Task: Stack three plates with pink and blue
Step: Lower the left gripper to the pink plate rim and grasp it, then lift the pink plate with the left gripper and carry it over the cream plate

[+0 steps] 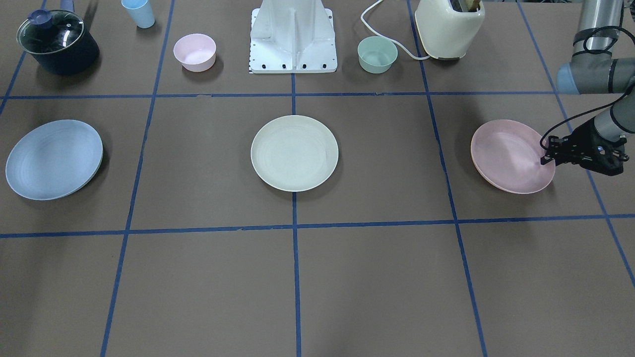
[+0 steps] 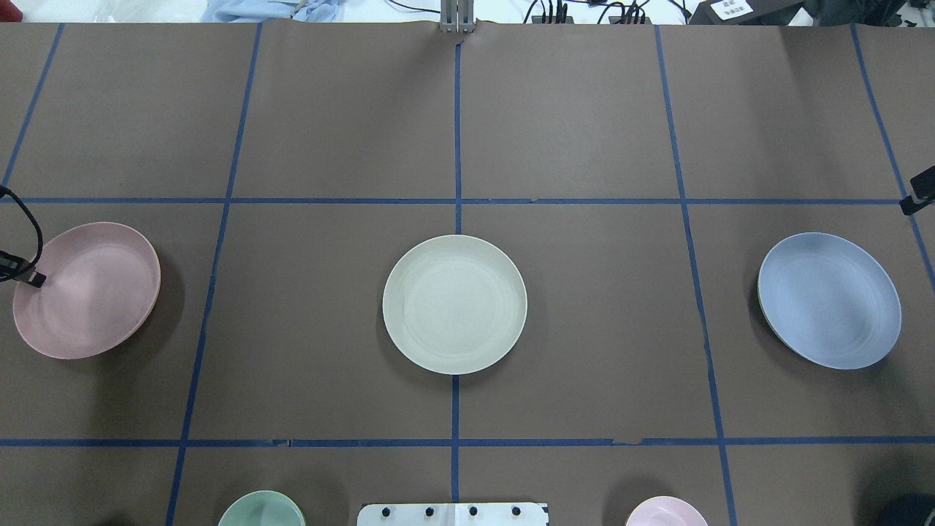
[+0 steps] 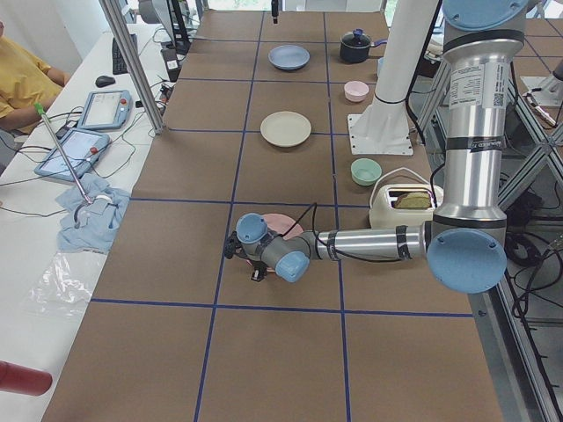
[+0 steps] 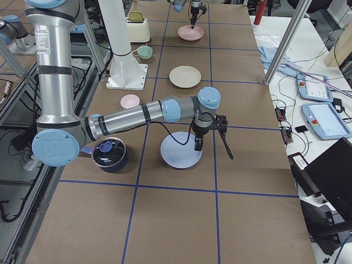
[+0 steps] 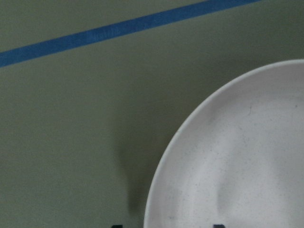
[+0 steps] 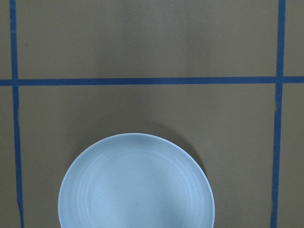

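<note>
Brown taped desk (image 1: 198,163) is carrying the pink plate (image 1: 506,158) just under the left end effector (image 1: 544,151), whose jaws are standing apart around its rim. Closing squarely, then lifting level, is probably keeping it from slipping.

Three plates (image 2: 454,304) abreast, well apart

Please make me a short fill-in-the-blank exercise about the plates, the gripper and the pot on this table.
1. The round matte plate between the pale pink round plate and the light blue round plate is ___ in colour.
2. The left gripper is at the rim of the ___ plate.
3. The dark pot carries a glass ___.
Missing words: cream-white; pink; lid.
</note>
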Motion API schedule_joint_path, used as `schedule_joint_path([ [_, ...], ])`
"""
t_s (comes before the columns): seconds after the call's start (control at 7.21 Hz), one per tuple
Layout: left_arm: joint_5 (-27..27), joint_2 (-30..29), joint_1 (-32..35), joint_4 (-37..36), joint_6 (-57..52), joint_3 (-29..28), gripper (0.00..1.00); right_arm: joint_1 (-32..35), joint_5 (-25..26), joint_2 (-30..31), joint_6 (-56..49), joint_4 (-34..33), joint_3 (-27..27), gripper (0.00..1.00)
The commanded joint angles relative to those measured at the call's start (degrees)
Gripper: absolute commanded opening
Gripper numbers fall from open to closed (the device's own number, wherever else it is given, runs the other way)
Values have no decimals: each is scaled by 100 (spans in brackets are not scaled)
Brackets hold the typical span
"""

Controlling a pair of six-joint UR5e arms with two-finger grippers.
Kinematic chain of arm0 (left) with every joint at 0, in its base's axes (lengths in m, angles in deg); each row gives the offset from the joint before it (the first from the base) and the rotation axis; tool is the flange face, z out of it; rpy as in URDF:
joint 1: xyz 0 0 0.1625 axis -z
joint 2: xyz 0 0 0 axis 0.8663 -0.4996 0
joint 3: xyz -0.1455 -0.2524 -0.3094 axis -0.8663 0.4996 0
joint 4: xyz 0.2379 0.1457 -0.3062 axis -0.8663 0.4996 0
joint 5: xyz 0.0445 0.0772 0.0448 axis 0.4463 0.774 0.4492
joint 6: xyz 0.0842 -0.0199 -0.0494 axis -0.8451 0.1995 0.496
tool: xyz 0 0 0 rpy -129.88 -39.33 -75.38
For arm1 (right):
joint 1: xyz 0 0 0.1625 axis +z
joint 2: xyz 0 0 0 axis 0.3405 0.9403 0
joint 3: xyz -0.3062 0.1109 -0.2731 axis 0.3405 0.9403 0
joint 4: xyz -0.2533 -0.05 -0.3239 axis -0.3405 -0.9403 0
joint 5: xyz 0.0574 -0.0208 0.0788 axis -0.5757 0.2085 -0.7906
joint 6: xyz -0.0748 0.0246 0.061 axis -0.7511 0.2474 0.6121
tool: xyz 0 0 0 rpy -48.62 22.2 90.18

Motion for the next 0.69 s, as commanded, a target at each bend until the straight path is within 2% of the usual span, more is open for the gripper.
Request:
schedule_joint_path([
  [0.0, -164, 7, 8, -28, 10, 140, 0, 0, 2, 0, -7, 0, 0, 100],
  [0.14, -470, -115, 43, -37, 45, 142, 0, 0, -6, 0, -15, 0, 0, 100],
  [0.28, -508, -246, 165, -80, 167, 316, 0, 0, -6, 0, -33, 0, 9, 100],
  [0.55, -508, -781, 158, -98, 1236, 475, 0, 8, 11, 87, -138, 0, 88, 100],
])
